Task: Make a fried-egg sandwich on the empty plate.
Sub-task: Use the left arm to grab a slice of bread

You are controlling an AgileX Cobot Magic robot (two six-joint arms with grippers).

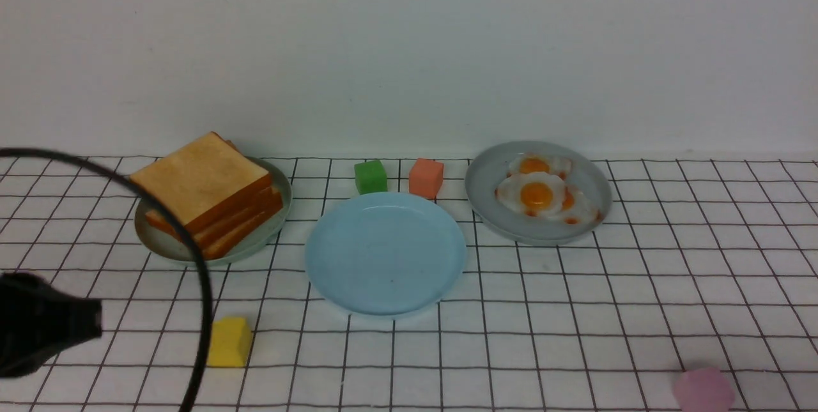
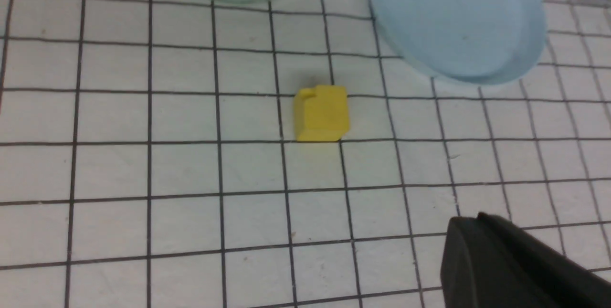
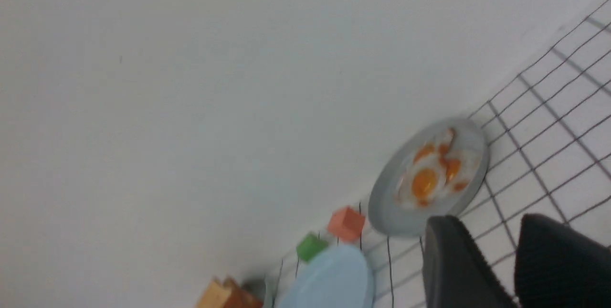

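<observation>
- Nearest you, a pink block (image 1: 703,389) sits at the near edge of the bench (image 1: 575,310), toward its right corner.
- Your left gripper (image 2: 470,246) is clenched tight and nothing shows in its grip. It hangs over the near left part of the bench, with a yellow block (image 1: 229,342) lying close ahead of it but not touching it. A black cable (image 1: 192,259) arcs over that same side.
- Your right gripper (image 3: 496,227) is outside the front view. Its own wrist camera shows the two fingers (image 3: 453,260) released, spread apart with nothing between them.
- The sky-blue plate (image 1: 385,252) lies flat in the middle of the bench, its surface bare.
- Just beyond the plate's far rim, a green cube (image 1: 370,175) and a salmon cube (image 1: 426,177) stand side by side, slightly apart.
- Toward the far left corner, the toast slices (image 1: 201,182) are piled at a tilt on a grey-green plate (image 1: 259,243).
- Toward the far edge on the right, the fried eggs (image 1: 537,195) overlap one another on a grey plate (image 1: 486,179), close to the wall (image 1: 409,48).
</observation>
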